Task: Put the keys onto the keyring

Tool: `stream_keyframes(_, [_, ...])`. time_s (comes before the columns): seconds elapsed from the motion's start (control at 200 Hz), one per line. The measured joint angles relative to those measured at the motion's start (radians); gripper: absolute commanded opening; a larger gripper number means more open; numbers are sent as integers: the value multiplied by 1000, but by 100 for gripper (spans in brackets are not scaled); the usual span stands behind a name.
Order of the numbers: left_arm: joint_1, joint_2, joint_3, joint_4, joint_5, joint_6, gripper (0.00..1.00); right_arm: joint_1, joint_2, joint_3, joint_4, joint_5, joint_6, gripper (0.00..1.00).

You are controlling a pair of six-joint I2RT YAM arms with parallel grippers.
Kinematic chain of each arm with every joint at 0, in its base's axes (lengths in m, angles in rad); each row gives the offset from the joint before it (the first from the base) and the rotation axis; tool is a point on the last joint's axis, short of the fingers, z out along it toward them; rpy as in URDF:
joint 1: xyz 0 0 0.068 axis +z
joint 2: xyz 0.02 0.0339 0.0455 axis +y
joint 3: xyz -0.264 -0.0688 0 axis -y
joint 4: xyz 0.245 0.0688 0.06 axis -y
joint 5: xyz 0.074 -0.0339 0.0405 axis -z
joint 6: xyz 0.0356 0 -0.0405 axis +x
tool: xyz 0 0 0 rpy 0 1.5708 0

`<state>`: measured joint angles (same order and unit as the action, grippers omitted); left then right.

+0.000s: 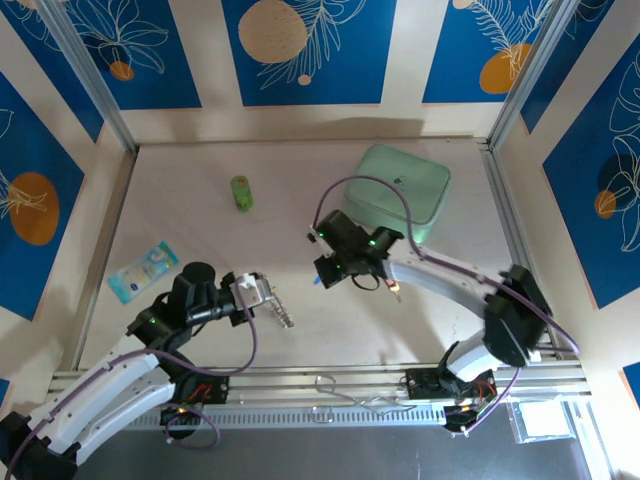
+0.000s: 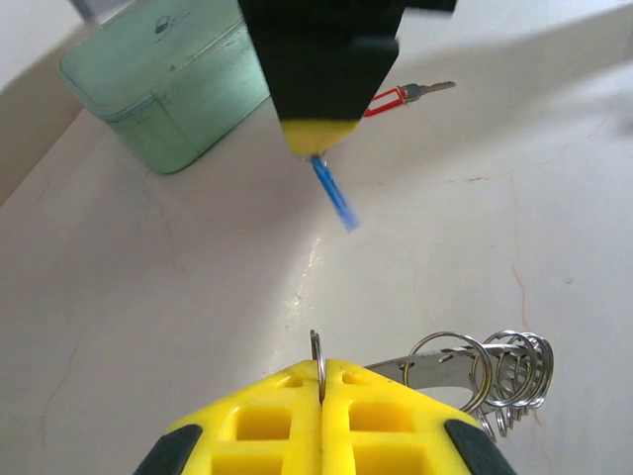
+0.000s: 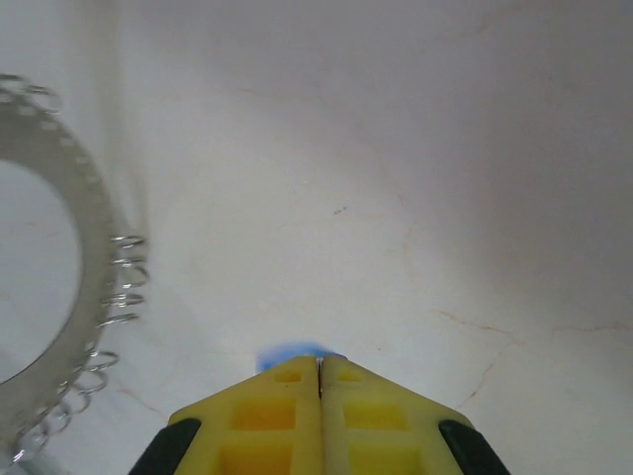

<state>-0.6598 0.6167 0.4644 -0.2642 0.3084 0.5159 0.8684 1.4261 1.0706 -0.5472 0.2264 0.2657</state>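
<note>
My left gripper [image 2: 321, 368] is shut on one small ring of the keyring [image 2: 450, 364], whose flat metal band and fringe of silvery rings stick out to the right of the yellow fingers. From above, the keyring [image 1: 282, 316] hangs from the left gripper [image 1: 262, 293] well above the table. My right gripper [image 3: 319, 362] is shut on the blue-tagged key; its blue tag [image 3: 285, 354] peeks out beside the fingertips and dangles [image 2: 334, 194] in the left wrist view. The keyring [image 3: 99, 277] lies to its left. The red-tagged key [image 1: 394, 290] rests on the table by the right arm.
A mint-green case [image 1: 403, 190] sits at the back right. A small green cylinder [image 1: 240, 193] stands at the back centre. A blue-and-white packet [image 1: 145, 268] lies at the left. Metal frame rails run along the table's edges.
</note>
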Motion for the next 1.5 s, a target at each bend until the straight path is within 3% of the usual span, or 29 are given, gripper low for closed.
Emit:
stream_keyframes(0.18, [0, 52, 22, 42, 33, -14, 0, -10, -243, -190, 165, -84, -158, 0])
stream_keyframes(0.295, [0, 105, 37, 95, 74, -14, 0, -58, -309, -238, 224, -234, -227, 0])
stream_keyframes(0.45, [0, 199, 44, 185, 147, -21, 0, -166, -312, -217, 234, -516, -241, 0])
stream_keyframes(0.65, [0, 342, 80, 288, 261, -83, 0, -182, -173, -66, 132, -703, -249, 0])
stream_keyframes(0.915, [0, 408, 101, 320, 328, -127, 0, -174, -117, -29, 44, -793, -267, 0])
stream_keyframes(1.12, [-3, 406, 99, 338, 329, -106, 0, -161, -79, -17, 6, -778, -270, 0])
stream_keyframes(1.355, [-55, 337, 48, 372, 213, 21, 0, -164, -76, -1, -28, -782, -285, 0])
stream_keyframes(1.5, [-99, 241, -43, 437, 154, 200, 0, -170, -56, 36, -54, -826, -295, 0])
